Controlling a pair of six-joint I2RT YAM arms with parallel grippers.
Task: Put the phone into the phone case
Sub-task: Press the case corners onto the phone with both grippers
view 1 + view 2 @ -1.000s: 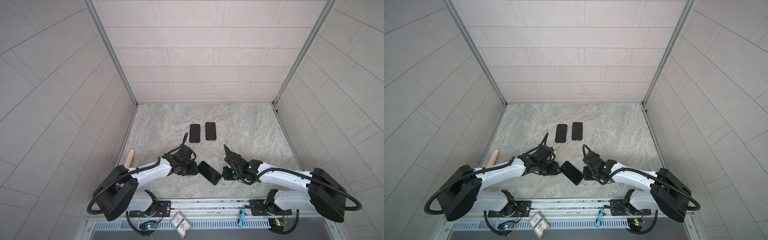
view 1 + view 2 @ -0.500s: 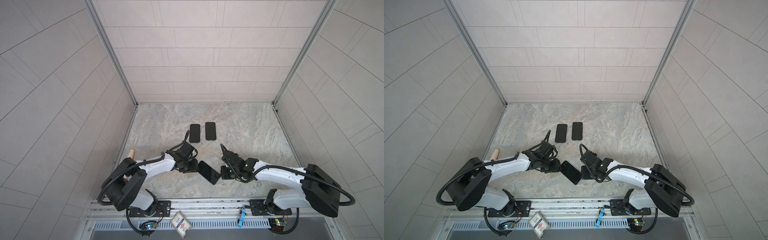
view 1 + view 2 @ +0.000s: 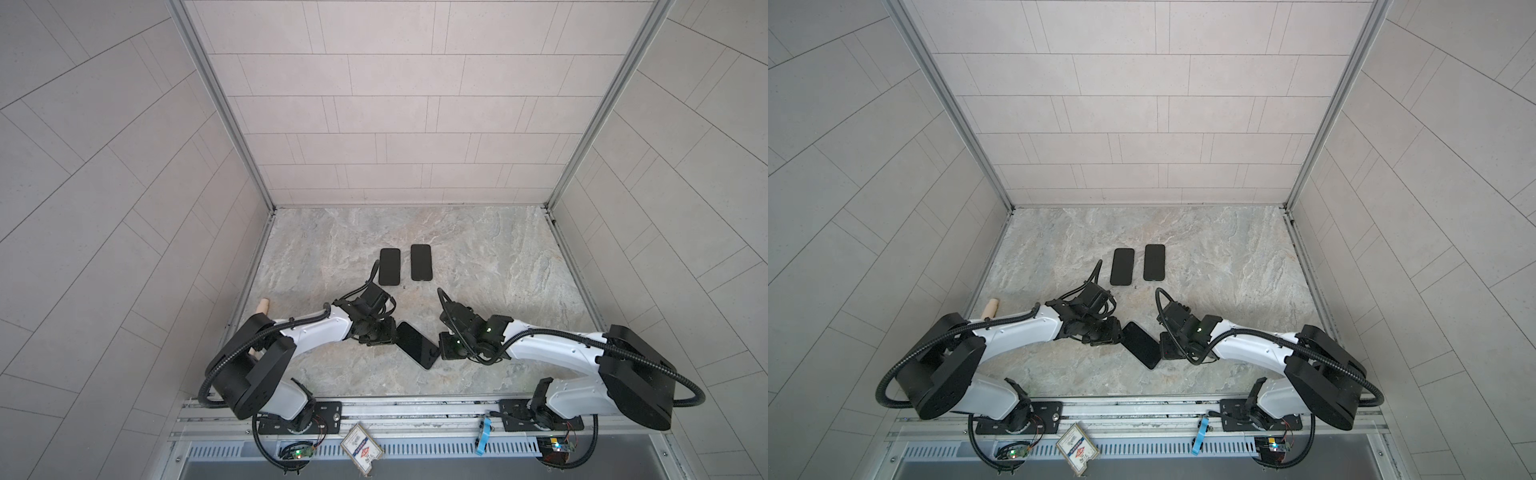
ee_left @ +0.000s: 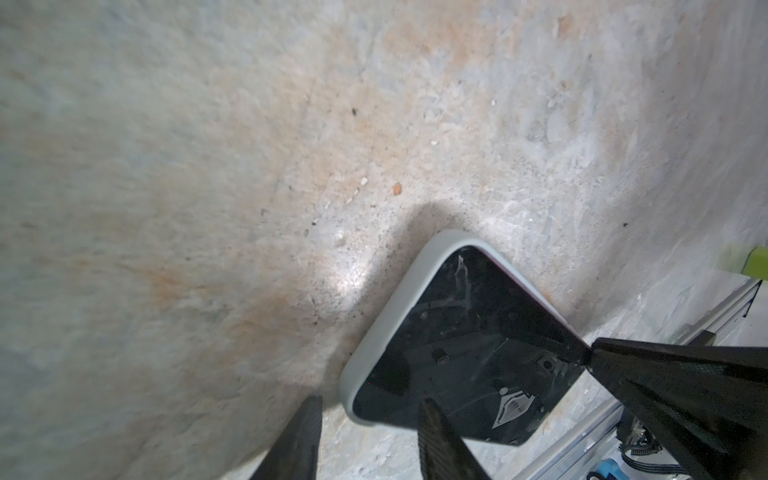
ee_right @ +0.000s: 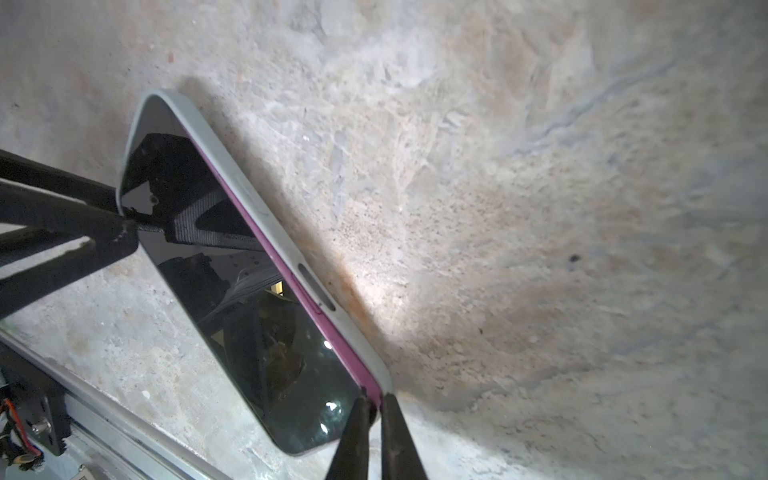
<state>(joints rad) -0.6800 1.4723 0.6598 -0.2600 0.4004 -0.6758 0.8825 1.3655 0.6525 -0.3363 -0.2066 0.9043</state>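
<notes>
Phone: black-screened, magenta-edged smartphone (image 5: 249, 299) sits in pale grey phone case (image 4: 374, 332).
Left gripper (image 4: 370, 403): fingers part-open, straddling case corner.
Right gripper (image 5: 377, 400): fingers narrowly pinching case rim.

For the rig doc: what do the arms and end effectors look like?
Both the left arm and right arm have white shells with black joints and housings, each with a black ribbed cable hose alongside. Small green lights glow near the right wrist. The left end effector and right end effector are black and taper to narrow tips.
</notes>
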